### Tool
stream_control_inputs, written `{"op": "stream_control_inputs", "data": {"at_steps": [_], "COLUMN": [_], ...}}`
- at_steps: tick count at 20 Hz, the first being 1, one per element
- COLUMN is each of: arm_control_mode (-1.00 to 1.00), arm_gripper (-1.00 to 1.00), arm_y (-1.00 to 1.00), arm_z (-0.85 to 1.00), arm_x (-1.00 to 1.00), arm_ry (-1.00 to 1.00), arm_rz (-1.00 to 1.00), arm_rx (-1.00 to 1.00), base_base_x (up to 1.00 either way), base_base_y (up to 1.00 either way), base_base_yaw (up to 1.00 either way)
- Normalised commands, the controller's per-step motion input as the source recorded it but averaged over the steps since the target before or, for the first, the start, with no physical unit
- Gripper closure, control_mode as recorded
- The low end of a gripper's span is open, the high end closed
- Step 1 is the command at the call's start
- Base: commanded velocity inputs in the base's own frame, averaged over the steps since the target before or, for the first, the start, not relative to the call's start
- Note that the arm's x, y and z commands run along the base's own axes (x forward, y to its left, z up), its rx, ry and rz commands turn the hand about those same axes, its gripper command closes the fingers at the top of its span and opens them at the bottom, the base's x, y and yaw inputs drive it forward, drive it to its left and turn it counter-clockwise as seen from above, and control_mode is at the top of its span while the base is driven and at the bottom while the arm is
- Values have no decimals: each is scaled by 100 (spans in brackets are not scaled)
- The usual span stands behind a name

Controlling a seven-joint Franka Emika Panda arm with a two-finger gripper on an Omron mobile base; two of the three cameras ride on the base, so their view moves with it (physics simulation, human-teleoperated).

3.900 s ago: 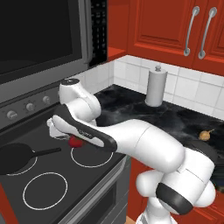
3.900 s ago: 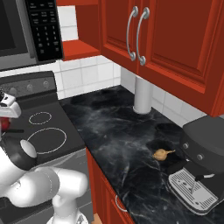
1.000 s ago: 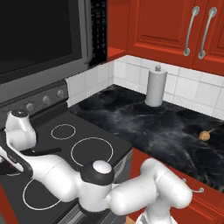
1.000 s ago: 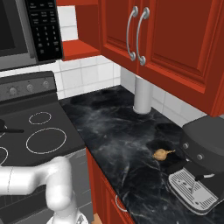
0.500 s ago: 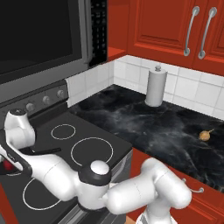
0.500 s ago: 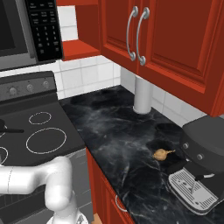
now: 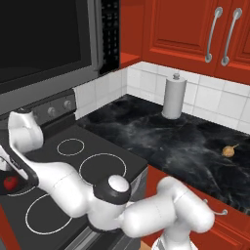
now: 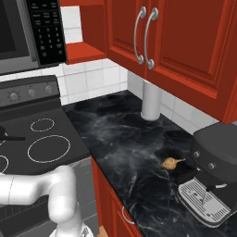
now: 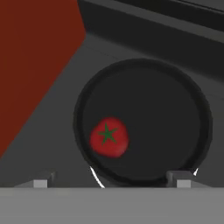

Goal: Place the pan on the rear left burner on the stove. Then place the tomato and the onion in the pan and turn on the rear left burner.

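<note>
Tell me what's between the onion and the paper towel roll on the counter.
Nothing: in both base views bare black counter runs from the onion to the paper towel roll.

Through the hand camera I log the following. One pan (image 9: 144,120), round, black and shallow, seen from above, resting on the black glass of the stove (image 9: 57,131). One tomato (image 9: 109,137), glossy red with a green star-shaped calyx facing up, lying inside the pan toward its lower-left part, close to the rim. A thin white arc of the rear left burner (image 9: 95,176) peeks out from beneath the pan's near edge. I see a red panel (image 9: 35,52) taking up the upper-left corner. The gripper (image 9: 109,183) fingertips (image 9: 40,183) stand wide apart with nothing between them, above the pan.
</note>
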Motion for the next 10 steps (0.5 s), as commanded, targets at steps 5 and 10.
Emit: {"op": "stream_control_inputs", "data": {"at_steps": [5, 10], "arm_control_mode": [-100, -100], "arm_gripper": [-100, -100], "arm_y": [-100, -100], "arm_z": [0, 0], "arm_x": [-13, -42], "arm_ry": [-1, -3], "arm_rz": [0, 0], "arm_rx": [-11, -9], "base_base_x": [0, 0], "base_base_y": [0, 0], "base_base_yaw": [0, 0]}}
